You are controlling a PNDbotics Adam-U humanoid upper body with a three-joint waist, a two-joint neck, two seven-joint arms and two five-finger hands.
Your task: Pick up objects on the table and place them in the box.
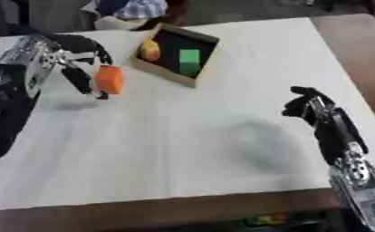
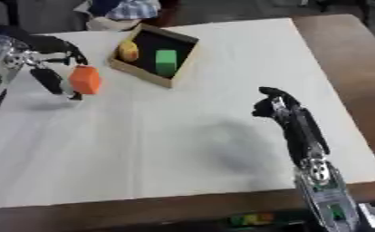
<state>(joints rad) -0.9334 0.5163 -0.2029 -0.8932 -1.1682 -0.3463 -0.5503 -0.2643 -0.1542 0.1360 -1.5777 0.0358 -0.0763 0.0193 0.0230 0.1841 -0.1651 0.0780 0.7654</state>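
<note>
Box [image 1: 197, 80] holds green block [image 1: 190, 61] and yellow piece [image 1: 149, 50]; left hand [image 1: 78, 56] pinches orange block [image 1: 110, 79].

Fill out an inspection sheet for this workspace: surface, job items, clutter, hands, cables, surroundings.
Surface: white-covered table, mostly bare, with a soft shadow right of centre.
Job items: orange block held above the table, left of the box; wooden box with a dark interior at the far middle, holding a green block and a yellow-orange object.
Clutter: nothing seen on the table.
Hands: left hand curled round the orange block; right hand raised over the right side, fingers mostly open, holding nothing.
Cables: nothing seen.
Surroundings: brown tabletop to the right; small coloured items below the near edge, too unclear to name.
</note>
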